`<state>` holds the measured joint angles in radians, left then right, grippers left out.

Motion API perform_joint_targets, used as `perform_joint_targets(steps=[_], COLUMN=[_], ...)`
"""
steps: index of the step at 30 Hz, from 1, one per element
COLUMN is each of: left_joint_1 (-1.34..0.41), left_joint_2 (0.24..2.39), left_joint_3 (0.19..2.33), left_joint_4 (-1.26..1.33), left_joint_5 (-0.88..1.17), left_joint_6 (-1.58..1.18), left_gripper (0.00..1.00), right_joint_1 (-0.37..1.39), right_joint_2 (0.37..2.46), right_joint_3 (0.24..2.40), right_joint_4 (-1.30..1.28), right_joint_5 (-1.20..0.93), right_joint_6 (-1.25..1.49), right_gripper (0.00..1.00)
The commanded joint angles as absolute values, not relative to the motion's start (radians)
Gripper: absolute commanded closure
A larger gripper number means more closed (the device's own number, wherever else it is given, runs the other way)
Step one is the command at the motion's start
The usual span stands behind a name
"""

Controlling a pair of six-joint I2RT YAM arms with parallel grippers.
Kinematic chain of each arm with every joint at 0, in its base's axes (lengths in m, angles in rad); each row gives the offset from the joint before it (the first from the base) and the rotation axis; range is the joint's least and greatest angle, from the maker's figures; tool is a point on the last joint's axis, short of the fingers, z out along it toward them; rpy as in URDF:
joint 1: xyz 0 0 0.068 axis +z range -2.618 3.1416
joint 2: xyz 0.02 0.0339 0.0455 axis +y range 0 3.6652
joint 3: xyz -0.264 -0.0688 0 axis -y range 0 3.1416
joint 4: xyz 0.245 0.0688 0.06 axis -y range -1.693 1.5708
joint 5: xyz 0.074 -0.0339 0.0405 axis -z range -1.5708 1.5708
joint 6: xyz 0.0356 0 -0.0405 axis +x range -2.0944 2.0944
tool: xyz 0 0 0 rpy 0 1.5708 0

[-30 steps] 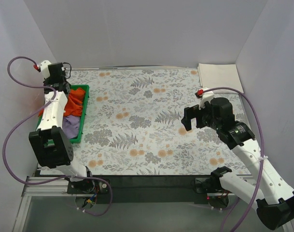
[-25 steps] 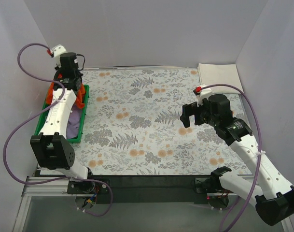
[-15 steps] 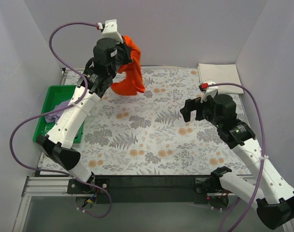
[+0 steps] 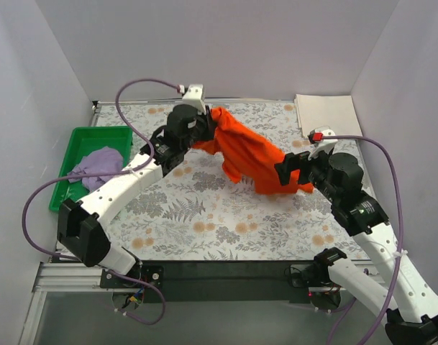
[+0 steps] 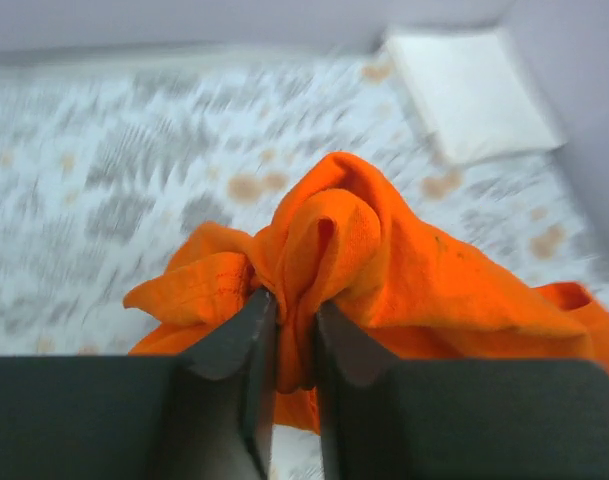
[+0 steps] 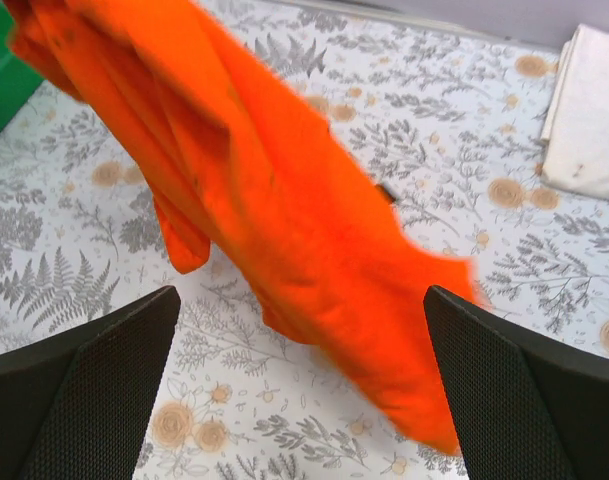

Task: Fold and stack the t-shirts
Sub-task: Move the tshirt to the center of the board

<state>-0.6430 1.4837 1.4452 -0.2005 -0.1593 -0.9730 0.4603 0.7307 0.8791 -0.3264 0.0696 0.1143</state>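
Top external: the left pincer (image 4: pixel 204 134) pinches a bunch of the orange shirt (image 4: pixel 251 154), slung over the tabletop's (image 4: pixel 204 215) centre toward three o'clock. There the right pincer (image 4: pixel 292 167) gapes wide, probably to catch the loose end. The lilac shirt (image 4: pixel 96 162) waits at nine o'clock.

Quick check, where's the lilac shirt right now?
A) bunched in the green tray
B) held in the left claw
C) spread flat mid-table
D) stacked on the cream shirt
A: the lilac shirt lies bunched in the green tray, while the left claw is shut on the orange shirt.
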Motion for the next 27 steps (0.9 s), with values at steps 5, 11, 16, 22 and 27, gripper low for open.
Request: perform_joint_targets(steps=[5, 11, 16, 22, 27], left_joint_1=[-0.580, -0.581, -0.591, -0.581, -0.497], left_joint_2=[1.493, 1.313, 1.232, 1.184, 1.170], left_joint_3=[1.099, 0.982, 0.873, 0.775, 0.712], left_joint_4=[-0.162, -0.219, -0.316, -0.364, -0.298], left_joint_5=[-0.390, -0.285, -0.203, -0.262, -0.209], left_joint_6=[-1.072, -1.169, -1.239, -1.341, -1.387], left_gripper=[0.45, 0.27, 0.27, 0.27, 0.28], right_joint_1=[0.465, 0.459, 0.433, 0.350, 0.284], right_joint_2=[0.797, 0.929, 1.054, 1.185, 1.249], right_joint_3=[0.845, 0.827, 0.804, 0.793, 0.744], right_joint_4=[-0.403, -0.479, -0.482, -0.474, -0.424], right_joint_5=[0.008, 0.101, 0.107, 0.061, 0.008], right_joint_6=[0.166, 0.248, 0.305, 0.318, 0.299], right_gripper=[0.02, 0.02, 0.11, 0.22, 0.33])
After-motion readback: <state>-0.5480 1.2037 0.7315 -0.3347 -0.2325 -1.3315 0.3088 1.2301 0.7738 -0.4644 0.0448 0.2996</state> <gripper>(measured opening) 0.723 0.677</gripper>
